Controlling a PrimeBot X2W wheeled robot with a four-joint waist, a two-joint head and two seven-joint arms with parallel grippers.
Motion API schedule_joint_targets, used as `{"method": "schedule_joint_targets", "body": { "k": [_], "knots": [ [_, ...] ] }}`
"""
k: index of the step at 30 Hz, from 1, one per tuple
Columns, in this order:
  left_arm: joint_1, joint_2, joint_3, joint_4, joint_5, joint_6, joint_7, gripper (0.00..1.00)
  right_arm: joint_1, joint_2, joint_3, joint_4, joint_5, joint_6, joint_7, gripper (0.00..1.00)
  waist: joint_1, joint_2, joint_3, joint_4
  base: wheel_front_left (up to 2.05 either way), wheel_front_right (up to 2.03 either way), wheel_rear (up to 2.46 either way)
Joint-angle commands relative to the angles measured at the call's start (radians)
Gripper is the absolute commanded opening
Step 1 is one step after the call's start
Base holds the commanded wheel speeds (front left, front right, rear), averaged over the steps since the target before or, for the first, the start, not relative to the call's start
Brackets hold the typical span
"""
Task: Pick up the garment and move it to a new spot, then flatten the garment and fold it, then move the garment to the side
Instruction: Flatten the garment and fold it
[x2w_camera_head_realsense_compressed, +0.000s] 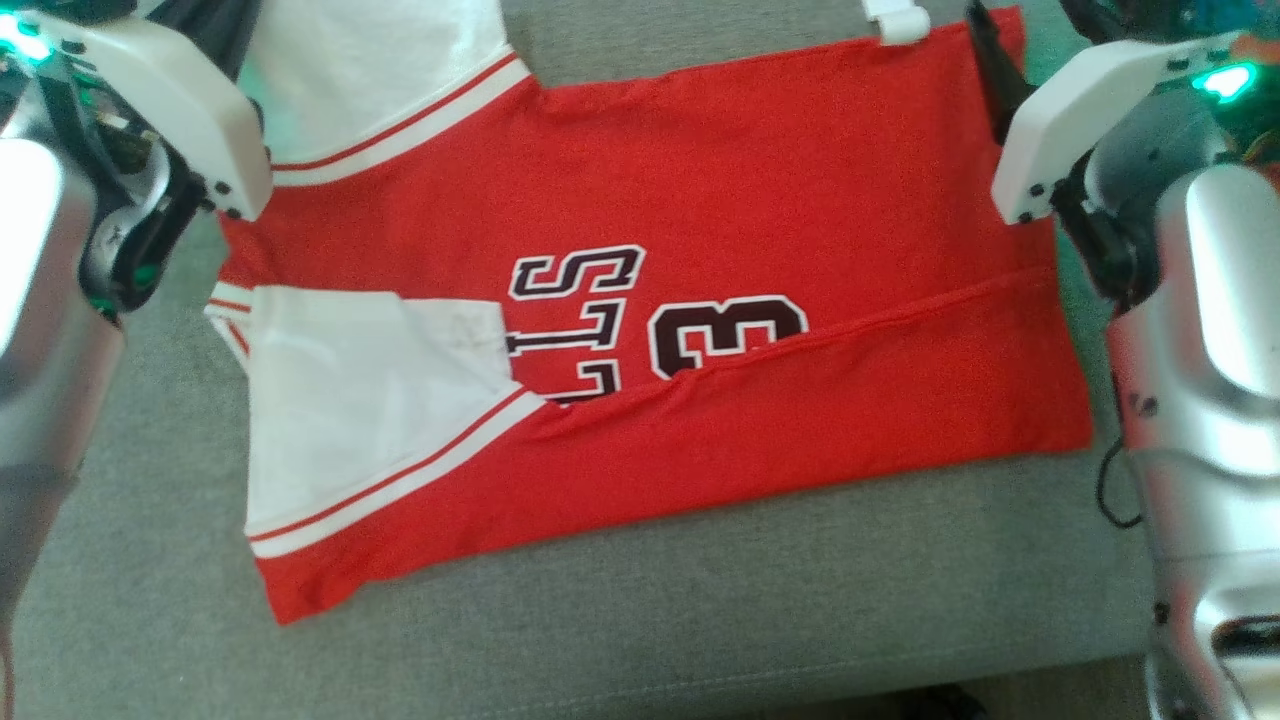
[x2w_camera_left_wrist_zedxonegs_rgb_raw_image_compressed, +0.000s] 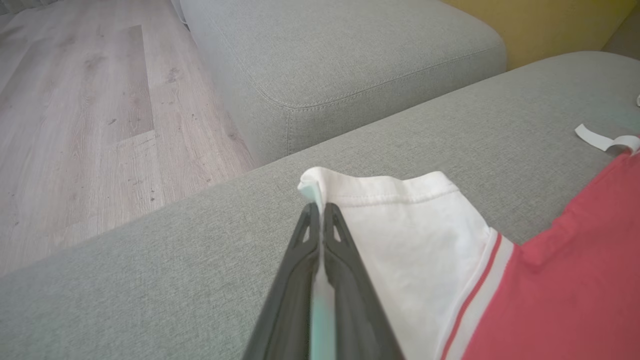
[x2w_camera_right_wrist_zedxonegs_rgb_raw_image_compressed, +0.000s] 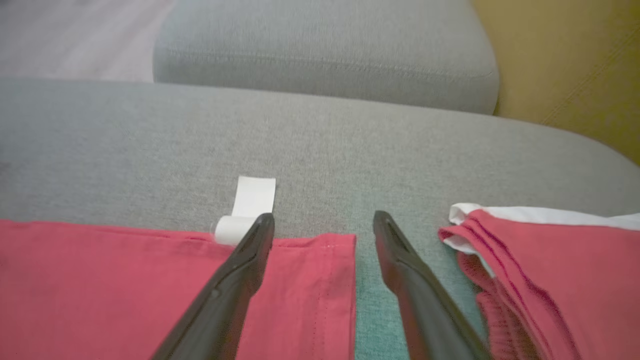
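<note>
The garment (x2w_camera_head_realsense_compressed: 750, 200), a red jersey with white sleeves and black-and-white lettering, lies spread on the grey sofa cushion (x2w_camera_head_realsense_compressed: 700, 600). Its near edge is folded up over the print. In the left wrist view my left gripper (x2w_camera_left_wrist_zedxonegs_rgb_raw_image_compressed: 320, 207) is shut on the hem of the far white sleeve (x2w_camera_left_wrist_zedxonegs_rgb_raw_image_compressed: 410, 235), pinching a corner of it. My right gripper (x2w_camera_right_wrist_zedxonegs_rgb_raw_image_compressed: 324, 220) stands open over the far corner of the red hem (x2w_camera_right_wrist_zedxonegs_rgb_raw_image_compressed: 310, 290). One finger is above the cloth, the other above bare cushion. A white label (x2w_camera_right_wrist_zedxonegs_rgb_raw_image_compressed: 252, 200) sticks out from the hem beside it.
A second crumpled red cloth with white trim (x2w_camera_right_wrist_zedxonegs_rgb_raw_image_compressed: 540, 270) lies just right of my right gripper. Behind the cushion is another grey cushion (x2w_camera_left_wrist_zedxonegs_rgb_raw_image_compressed: 350, 55), with wooden floor (x2w_camera_left_wrist_zedxonegs_rgb_raw_image_compressed: 75, 125) to the left and a yellow upholstered surface at the right.
</note>
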Motion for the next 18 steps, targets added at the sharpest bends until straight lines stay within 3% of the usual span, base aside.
{"method": "schedule_joint_targets", "body": {
  "k": [1,7,9,11,13,15,17,18],
  "knots": [
    [-0.05,0.031,0.032,-0.038,-0.01,-0.003,-0.016,0.0,-0.037,-0.014,0.009,0.001,-0.015,0.007,0.02,1.0,0.0,0.0,0.01,0.026,0.0,0.0,0.0],
    [-0.044,0.015,0.021,-0.051,-0.017,-0.006,-0.041,0.0,-0.09,-0.038,-0.006,0.111,-0.032,0.007,0.071,1.0,0.0,0.0,0.016,0.051,0.0,0.0,0.0],
    [-0.044,0.013,0.018,-0.052,-0.02,-0.008,-0.05,0.0,-0.106,-0.042,-0.008,0.146,-0.037,0.007,0.085,0.68,0.0,0.0,0.018,0.056,0.0,0.0,0.0],
    [-0.044,0.012,0.015,-0.052,-0.022,-0.009,-0.053,0.0,-0.114,-0.043,-0.007,0.163,-0.034,0.007,0.091,0.46,0.0,0.0,0.017,0.058,0.0,0.0,0.0],
    [-0.045,0.011,0.013,-0.054,-0.023,-0.01,-0.055,0.0,-0.12,-0.042,-0.006,0.177,-0.021,0.007,0.093,0.36,0.0,0.0,0.017,0.059,0.0,0.0,0.0],
    [-0.046,0.011,0.012,-0.054,-0.024,-0.01,-0.056,0.0,-0.123,-0.044,-0.004,0.183,-0.013,0.007,0.093,0.33,0.0,0.0,0.017,0.06,0.0,0.0,0.0],
    [-0.051,0.011,0.012,-0.052,-0.027,-0.011,-0.059,0.0,-0.137,-0.054,-0.001,0.199,-0.005,0.007,0.07,0.0,0.0,0.0,0.019,0.062,0.0,0.0,0.0],
    [-0.053,0.012,0.012,-0.051,-0.029,-0.011,-0.061,0.0,-0.142,-0.055,0.0,0.204,-0.003,0.007,0.057,0.0,0.0,0.0,0.02,0.062,0.0,0.0,0.0]
  ]
}}
